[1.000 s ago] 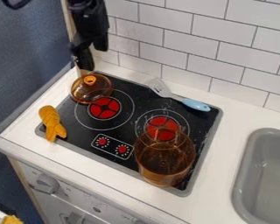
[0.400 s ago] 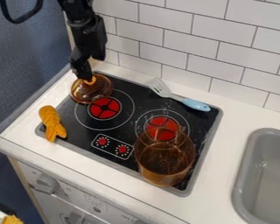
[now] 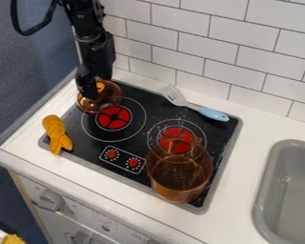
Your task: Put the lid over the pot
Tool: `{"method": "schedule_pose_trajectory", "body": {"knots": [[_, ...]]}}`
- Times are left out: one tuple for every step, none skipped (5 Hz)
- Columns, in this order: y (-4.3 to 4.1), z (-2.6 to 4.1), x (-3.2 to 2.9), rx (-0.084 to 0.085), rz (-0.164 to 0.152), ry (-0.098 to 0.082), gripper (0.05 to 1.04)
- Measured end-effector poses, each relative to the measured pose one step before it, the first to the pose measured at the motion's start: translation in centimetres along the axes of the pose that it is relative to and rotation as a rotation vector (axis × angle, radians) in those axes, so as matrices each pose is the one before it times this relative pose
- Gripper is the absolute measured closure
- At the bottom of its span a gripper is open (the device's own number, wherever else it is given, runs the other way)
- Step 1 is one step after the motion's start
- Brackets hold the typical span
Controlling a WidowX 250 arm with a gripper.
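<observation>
1. Judging how far we are, we put ourselves near the start: the transparent amber plastic lid (image 3: 109,101) lies in the upper left of the frame, on the far corner of the flat black stovetop (image 3: 156,108), well apart from its goal.
2. We see the tall, transparent amber plastic pot (image 3: 179,178) at the lower right of the stovetop, upright and uncovered, so the covering itself is all left to do.
3. What is done, as we judge it, is the lining up: our black two-finger gripper (image 3: 90,90) hangs right at the lid's small round orange knob (image 3: 101,87), in the upper left of the frame.
4. We cannot tell whether the gripper is wide or narrow, nor whether it has hold of the knob, so we do not count the grasp as made.
5. We judge four stages left: securing the knob, lifting the lid, carrying it towards the lower right, and lowering it level onto the pot's rim before letting go.
6. We find the pot's place ready for that last stage, with the white-and-blue plastic spatula (image 3: 193,106) lying beyond it, near the stovetop's far edge.
</observation>
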State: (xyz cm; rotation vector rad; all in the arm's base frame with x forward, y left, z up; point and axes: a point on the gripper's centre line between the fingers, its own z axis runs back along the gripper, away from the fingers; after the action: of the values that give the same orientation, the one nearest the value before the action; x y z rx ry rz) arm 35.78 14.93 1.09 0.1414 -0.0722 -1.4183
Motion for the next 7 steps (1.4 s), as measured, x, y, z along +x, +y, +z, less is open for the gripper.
{"method": "schedule_pose_trajectory", "body": {"knots": [[0.085,-0.315,0.058,-0.0101,0.0072,-0.0039,0.121],[0.310,-0.292,-0.113,-0.0125,0.0240,-0.0005,0.402],[0.175,0.001,0.005,0.0103,0.0082,0.0031,0.678],[-0.016,-0.028,-0.070,0.0006,0.0005,0.0048,0.702],[-0.128,0.030,0.094,-0.0090,0.0041,-0.0098,0.702],[-0.194,0.824,0.679,-0.0117,0.0322,-0.0423,0.702],[1.264,4.048,0.716,0.1041,0.0217,-0.0281,0.702]]}}
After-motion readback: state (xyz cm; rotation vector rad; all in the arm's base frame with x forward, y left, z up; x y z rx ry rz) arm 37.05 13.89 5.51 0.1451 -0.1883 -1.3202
